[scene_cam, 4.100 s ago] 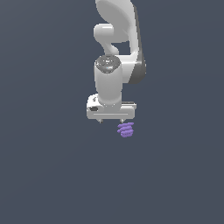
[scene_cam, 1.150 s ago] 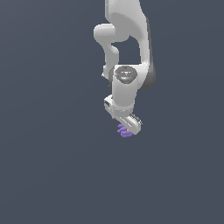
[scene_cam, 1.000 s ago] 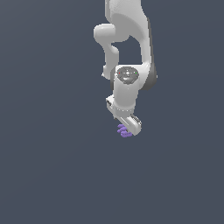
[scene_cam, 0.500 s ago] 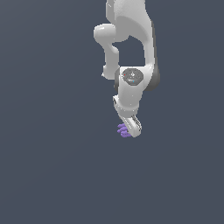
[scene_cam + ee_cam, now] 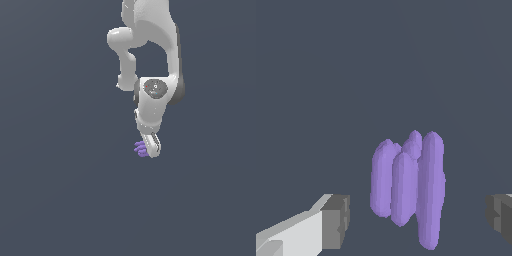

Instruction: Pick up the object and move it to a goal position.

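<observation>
— The purple ridged object [image 5: 141,148]: where is it sitting?

— In the exterior view it lies low in the scene against a plain dark grey ground [image 5: 60,200], right at the tip of the white Panda arm [image 5: 150,55]. It peeks out on the exterior view's left of the gripper [image 5: 150,146], which overlaps part of it.

— And from the wrist camera?

— There the object [image 5: 408,185] fills the middle: a cluster of rounded purple ridges side by side, of uneven lengths, the longest reaching closest to the camera's edge of the picture.

— How do the fingers stand?

— Spread wide. One grey pad [image 5: 336,221] on its white finger shows at one side of the wrist picture, the other pad [image 5: 500,218] at the opposite side, and the object sits in the gap between them. Dark ground is visible on both sides of it, so neither pad touches it.

— Is it centred in that gap?

— Not quite; it lies nearer the pad with the white finger behind it, with more open ground towards the other pad.

— Is the gripper level with the object or above it?

— Hard to be sure. The exterior view sees the hand nearly edge-on, turned so the two fingers line up, and it blurs into the purple shape. The fingertips seem to be down around the object's height, but I would not swear to it.

— Anything else in view?

— Only the arm's upper links, bending down from the top of the exterior view, with a dark round joint cap [image 5: 155,87] above the wrist.
</observation>
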Motion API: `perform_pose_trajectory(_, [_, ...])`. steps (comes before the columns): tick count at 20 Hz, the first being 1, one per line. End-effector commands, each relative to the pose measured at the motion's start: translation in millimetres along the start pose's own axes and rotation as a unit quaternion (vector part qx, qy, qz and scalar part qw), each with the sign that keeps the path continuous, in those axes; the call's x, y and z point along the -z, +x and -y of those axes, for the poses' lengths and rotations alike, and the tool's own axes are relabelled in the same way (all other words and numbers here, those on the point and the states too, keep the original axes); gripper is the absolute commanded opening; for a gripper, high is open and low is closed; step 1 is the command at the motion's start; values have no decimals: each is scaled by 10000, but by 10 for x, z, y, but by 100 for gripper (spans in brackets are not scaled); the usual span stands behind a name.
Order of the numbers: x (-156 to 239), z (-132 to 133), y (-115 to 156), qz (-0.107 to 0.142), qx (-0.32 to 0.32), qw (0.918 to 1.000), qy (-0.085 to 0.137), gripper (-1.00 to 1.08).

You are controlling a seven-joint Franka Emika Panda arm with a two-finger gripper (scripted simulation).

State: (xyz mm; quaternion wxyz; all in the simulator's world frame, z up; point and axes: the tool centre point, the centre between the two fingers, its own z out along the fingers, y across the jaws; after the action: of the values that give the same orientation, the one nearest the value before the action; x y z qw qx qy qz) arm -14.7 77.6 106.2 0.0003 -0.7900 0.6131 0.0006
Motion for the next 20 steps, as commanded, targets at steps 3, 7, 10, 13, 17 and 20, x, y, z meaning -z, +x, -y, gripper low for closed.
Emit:
perform_pose_trajectory(3, [-11, -1, -23, -5, -195, 9998, 2, 100])
perform_pose_trajectory(7, [-14, -2, -29, -6, -246, 9997, 2, 100])
perform_pose_trajectory(10, [-29, -2, -30, -6, -223, 9998, 2, 100])
perform_pose_trajectory(13, [-107, -5, -29, -6, -228, 9997, 1, 100])
perform_pose_trajectory(17, [-309, -13, -27, -7, -240, 9997, 1, 100])
perform_pose_trajectory(20, [-441, -14, -29, -7, -245, 9997, 0, 100])
